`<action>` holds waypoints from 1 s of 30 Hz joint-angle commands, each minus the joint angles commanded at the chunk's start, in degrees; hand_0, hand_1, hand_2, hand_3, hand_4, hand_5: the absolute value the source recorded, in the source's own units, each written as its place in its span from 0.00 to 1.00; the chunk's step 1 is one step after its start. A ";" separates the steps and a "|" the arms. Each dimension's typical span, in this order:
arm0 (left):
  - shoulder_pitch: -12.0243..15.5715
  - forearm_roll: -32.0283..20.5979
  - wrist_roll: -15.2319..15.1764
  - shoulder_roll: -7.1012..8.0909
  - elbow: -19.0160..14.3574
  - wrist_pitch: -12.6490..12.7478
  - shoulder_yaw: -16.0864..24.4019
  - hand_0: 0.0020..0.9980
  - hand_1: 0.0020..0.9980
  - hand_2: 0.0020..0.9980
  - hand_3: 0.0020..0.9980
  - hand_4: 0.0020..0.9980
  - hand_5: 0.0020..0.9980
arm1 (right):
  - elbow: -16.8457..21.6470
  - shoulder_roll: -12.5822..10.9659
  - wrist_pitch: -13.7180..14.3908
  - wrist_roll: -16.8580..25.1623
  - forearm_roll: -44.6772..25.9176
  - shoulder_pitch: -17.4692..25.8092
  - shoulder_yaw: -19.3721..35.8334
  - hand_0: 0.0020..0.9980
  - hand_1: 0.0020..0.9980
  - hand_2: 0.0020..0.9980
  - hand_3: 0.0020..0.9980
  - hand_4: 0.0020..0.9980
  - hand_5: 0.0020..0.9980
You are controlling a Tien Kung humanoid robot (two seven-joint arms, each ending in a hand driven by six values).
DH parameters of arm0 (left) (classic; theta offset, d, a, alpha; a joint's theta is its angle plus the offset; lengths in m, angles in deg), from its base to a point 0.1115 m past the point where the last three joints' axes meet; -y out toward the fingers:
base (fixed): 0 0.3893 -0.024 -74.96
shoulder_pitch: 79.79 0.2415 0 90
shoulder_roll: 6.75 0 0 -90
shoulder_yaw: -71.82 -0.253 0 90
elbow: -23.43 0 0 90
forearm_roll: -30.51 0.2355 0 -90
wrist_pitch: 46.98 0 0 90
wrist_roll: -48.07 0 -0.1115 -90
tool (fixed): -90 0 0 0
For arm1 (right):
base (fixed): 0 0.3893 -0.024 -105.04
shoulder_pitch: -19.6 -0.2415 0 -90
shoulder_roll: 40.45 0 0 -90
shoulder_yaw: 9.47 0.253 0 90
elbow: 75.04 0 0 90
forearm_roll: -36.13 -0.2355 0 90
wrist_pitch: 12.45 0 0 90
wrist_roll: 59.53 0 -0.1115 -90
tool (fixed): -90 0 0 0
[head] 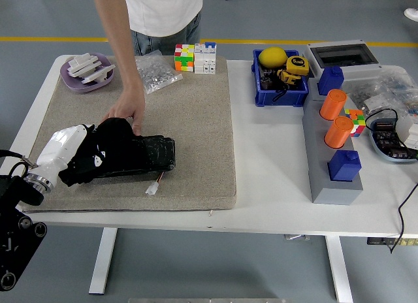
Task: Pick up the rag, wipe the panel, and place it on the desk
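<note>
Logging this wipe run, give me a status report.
Left robot hand on the black rag, over the black panel on the mat. Right arm out of view. Person's hand touching the rag's far edge.

At the far left corner we see a purple dish (67, 78) with grey parts in it, and beside it a clear bag (157, 71) of small bits. Next come a colourful puzzle cube (184, 57) and a white block (206, 57), touching. We find a blue bin (281, 94) holding a yellow ball (273, 56) and a tape measure (296, 64). Two orange cylinders (333, 104) stand on a grey base (326, 185) between two blue blocks (344, 165).
</note>
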 joint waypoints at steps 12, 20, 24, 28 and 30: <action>1.46 1.89 0.39 0.36 0.88 0.50 5.87 0.26 0.21 0.51 0.39 0.00 0.00 | 0.00 -0.07 0.10 -0.16 -0.23 0.28 -0.45 0.54 0.60 0.65 0.58 1.00 0.48; 1.84 2.98 0.82 0.89 0.59 0.64 6.17 0.26 0.22 0.50 0.39 0.00 0.00 | 0.00 -0.19 0.13 -0.14 -0.17 0.35 -0.41 0.54 0.60 0.65 0.58 1.00 0.48; 1.50 3.13 0.96 0.87 -0.13 0.68 4.47 0.26 0.22 0.50 0.39 0.00 0.00 | 0.00 -0.10 0.08 -0.08 0.08 0.35 0.01 0.54 0.60 0.65 0.58 1.00 0.48; 0.88 3.06 1.09 0.64 -0.86 0.71 2.39 0.26 0.22 0.50 0.39 0.00 0.00 | 0.00 -0.06 0.03 -0.03 0.42 0.31 0.40 0.54 0.60 0.65 0.58 1.00 0.48; 0.47 3.11 1.19 0.60 -1.33 0.73 1.26 0.26 0.22 0.50 0.39 0.00 0.00 | 0.00 -0.10 0.03 -0.04 0.43 0.27 0.39 0.54 0.60 0.65 0.58 1.00 0.48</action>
